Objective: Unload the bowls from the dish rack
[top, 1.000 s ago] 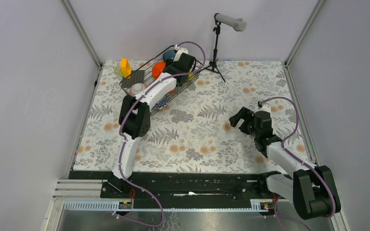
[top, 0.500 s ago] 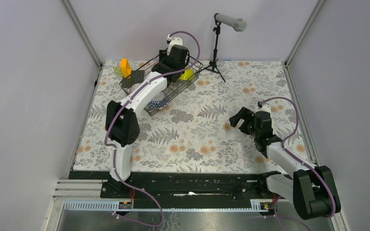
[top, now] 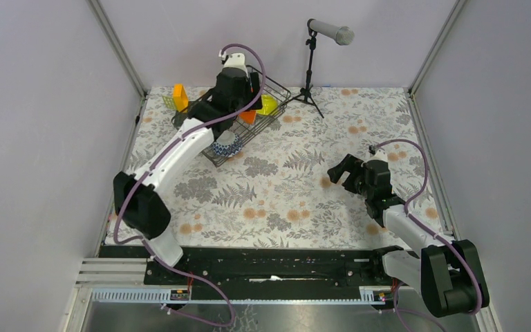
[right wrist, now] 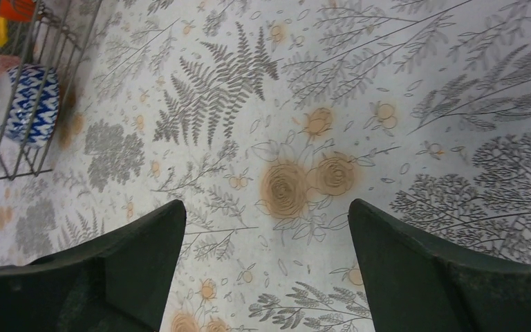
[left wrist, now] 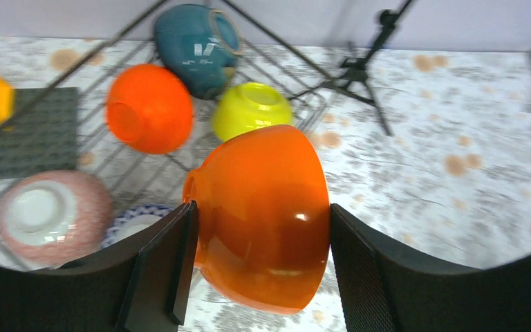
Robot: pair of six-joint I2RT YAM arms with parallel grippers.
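1. Left fingers (left wrist: 159, 270): clamped on an orange bowl (left wrist: 263, 214), one finger pressed to its foot, the other to its rim.
2. Held bowl: carried just above the rack (top: 263, 123), at the back of the worktop (right wrist: 401, 83), just left of centre.
3. Left in the rack: second orange bowl (left wrist: 148, 107), teal bowl (left wrist: 193, 45), yellow-green bowl (left wrist: 249, 111), pink bowl (left wrist: 45, 214), blue-white bowl (right wrist: 31, 104).
4. Step in hand, as judged: first bowl lifted out, not yet set down. The glaze is likely slick, so the squeeze should be kept firm. The bowl should be raised fully clear of the rack before any sideways carry, then lowered onto bare worktop before release.
5. Left arm (top: 173, 149): stretched far forward, wrist bent down over the rack.
6. Right fingers (right wrist: 110, 270): spread wide, nothing held, bare worktop below.
7. Right arm (top: 408, 225): folded low at the right, well apart from the rack.
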